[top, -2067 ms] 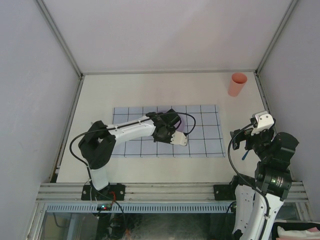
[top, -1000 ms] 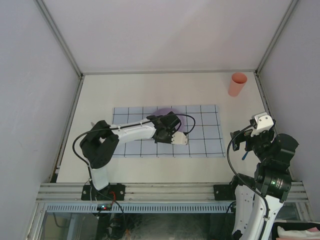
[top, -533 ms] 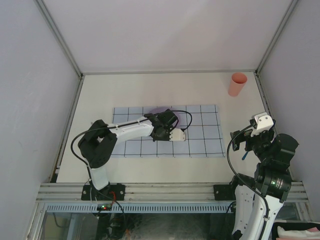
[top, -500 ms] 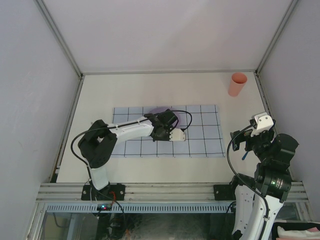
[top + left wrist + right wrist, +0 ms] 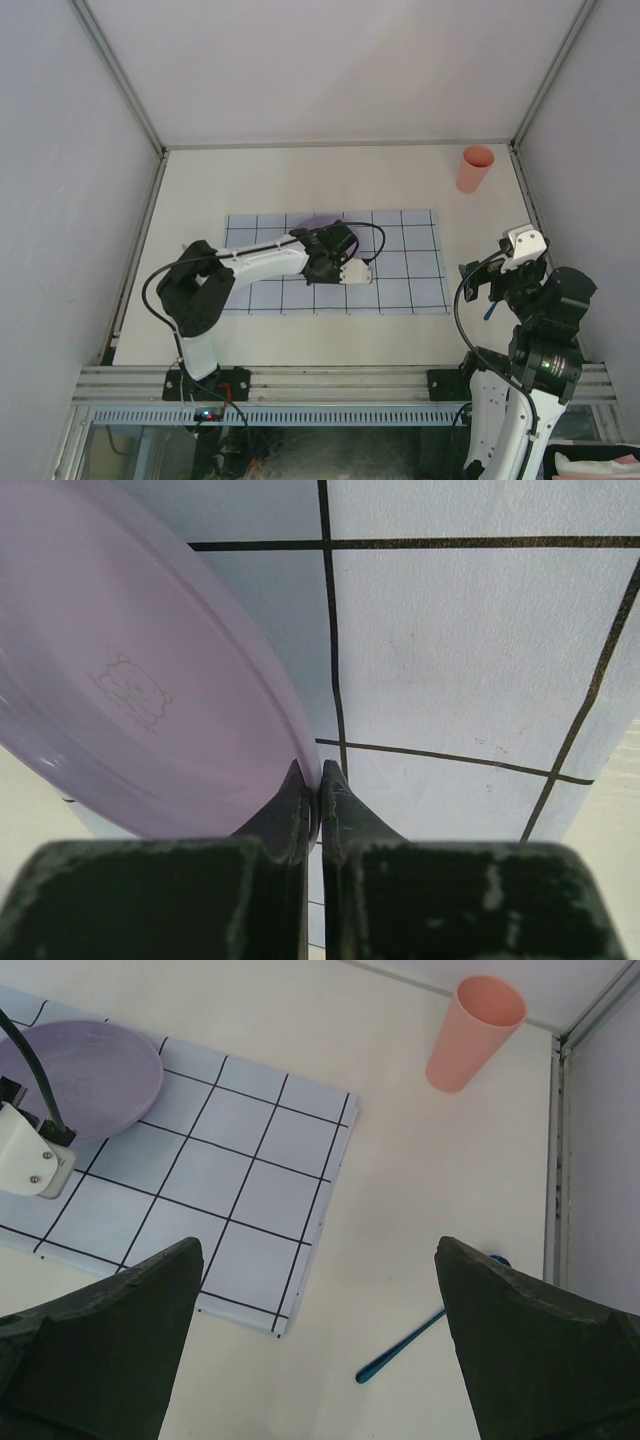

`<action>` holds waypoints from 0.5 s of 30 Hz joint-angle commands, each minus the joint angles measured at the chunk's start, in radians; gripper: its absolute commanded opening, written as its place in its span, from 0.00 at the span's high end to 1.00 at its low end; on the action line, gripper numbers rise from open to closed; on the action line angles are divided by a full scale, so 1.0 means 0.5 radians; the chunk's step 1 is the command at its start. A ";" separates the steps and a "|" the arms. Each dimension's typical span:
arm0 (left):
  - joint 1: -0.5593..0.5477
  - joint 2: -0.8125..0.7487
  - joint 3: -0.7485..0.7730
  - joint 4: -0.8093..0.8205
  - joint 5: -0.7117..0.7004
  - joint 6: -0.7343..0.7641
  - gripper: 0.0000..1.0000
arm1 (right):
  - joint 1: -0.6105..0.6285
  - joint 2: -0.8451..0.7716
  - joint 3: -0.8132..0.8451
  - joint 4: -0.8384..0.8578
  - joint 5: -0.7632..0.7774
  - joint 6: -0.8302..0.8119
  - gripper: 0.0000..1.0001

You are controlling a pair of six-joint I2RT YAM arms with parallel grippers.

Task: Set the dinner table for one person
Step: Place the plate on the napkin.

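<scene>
The off-white dinner table carries a pale blue grid cloth. A lilac plate lies over the cloth's far middle, mostly hidden under the left arm in the top view. My left gripper is shut on the plate's rim, one finger on each side of the edge. My right gripper hangs wide open above the table's near right, holding nothing. Below it lies a teal spoon, to the right of the cloth. A pink cup stands upright at the far right corner.
Aluminium rails and grey walls close in the table on three sides. The left arm stretches across the cloth's left half. The right arm's base sits beyond the table's near right corner.
My left gripper has carried the plate a little leftward over the cloth, then settled. The right arm has stayed still.
</scene>
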 commanded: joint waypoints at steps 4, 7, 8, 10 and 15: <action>-0.079 -0.037 -0.024 -0.144 0.078 -0.092 1.00 | -0.013 -0.006 -0.006 0.080 -0.026 0.022 0.00; -0.094 -0.035 -0.023 -0.148 0.081 -0.090 1.00 | -0.013 -0.006 -0.006 0.086 -0.031 0.027 0.00; -0.095 -0.034 -0.026 -0.147 0.079 -0.089 1.00 | -0.013 -0.006 -0.007 0.085 -0.032 0.029 0.00; -0.095 -0.021 -0.035 -0.133 0.063 -0.073 1.00 | -0.013 -0.006 -0.006 0.086 -0.034 0.029 0.00; -0.095 0.043 -0.002 -0.146 0.053 -0.050 1.00 | -0.013 -0.006 -0.008 0.084 -0.028 0.019 0.00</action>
